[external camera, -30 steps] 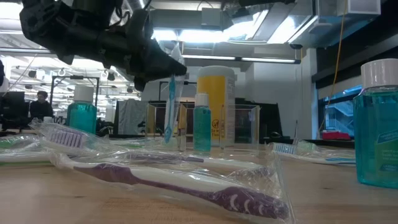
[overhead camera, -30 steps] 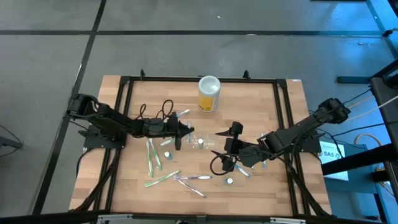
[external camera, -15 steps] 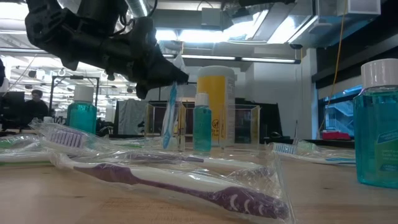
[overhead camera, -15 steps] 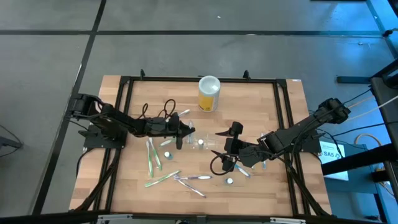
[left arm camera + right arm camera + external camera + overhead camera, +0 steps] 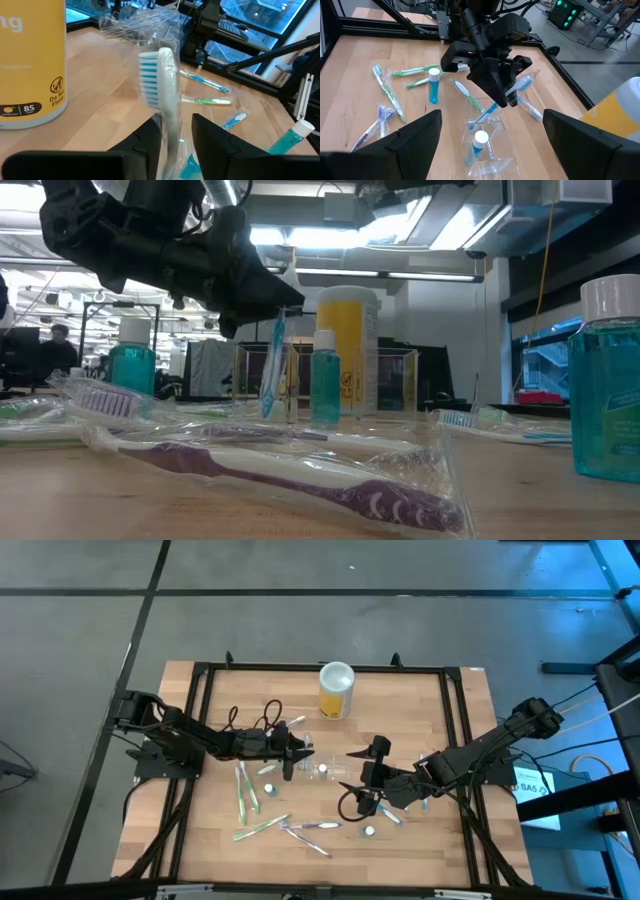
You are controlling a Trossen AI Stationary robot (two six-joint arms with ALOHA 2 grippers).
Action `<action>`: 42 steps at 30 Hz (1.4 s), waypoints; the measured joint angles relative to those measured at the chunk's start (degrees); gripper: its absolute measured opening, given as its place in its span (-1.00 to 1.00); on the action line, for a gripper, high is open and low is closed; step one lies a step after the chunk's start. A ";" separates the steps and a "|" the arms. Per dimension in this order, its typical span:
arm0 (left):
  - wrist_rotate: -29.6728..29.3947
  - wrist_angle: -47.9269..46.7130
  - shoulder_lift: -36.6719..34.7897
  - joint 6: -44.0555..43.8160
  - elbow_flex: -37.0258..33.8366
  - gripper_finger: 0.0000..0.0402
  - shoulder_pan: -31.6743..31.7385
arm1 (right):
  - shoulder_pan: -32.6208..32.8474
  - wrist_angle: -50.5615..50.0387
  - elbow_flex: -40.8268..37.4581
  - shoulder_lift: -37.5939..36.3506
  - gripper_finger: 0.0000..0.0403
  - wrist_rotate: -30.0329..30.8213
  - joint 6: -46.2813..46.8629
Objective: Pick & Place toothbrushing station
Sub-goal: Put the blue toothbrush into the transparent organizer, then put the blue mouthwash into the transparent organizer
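The left gripper (image 5: 495, 82) is opening around a wrapped toothbrush (image 5: 162, 82) just above the clear station (image 5: 482, 142), which sits near the table's (image 5: 440, 830) middle, in front of the yellow canister (image 5: 336, 690). A small blue bottle (image 5: 479, 142) stands inside the station. The right gripper (image 5: 362, 772) waits beside the station, fingers spread wide and empty.

The left end effector (image 5: 299, 750) reaches mid-table beside the clear toothbrushing station (image 5: 322, 768) (near the yellow canister (image 5: 336, 690)).
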 joint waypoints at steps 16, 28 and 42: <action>-0.04 0.21 -0.29 1.72 -0.05 -0.11 -0.98 | -0.38 0.02 -0.01 0.00 0.64 -1.51 0.02; -0.02 -0.27 -2.25 5.80 -0.07 -0.02 -0.98 | -0.81 0.02 -0.02 0.00 0.67 -1.51 -0.06; 3.67 -0.99 -2.25 4.56 -0.07 -0.02 -1.27 | -2.42 0.04 -0.02 0.00 0.61 -3.47 0.22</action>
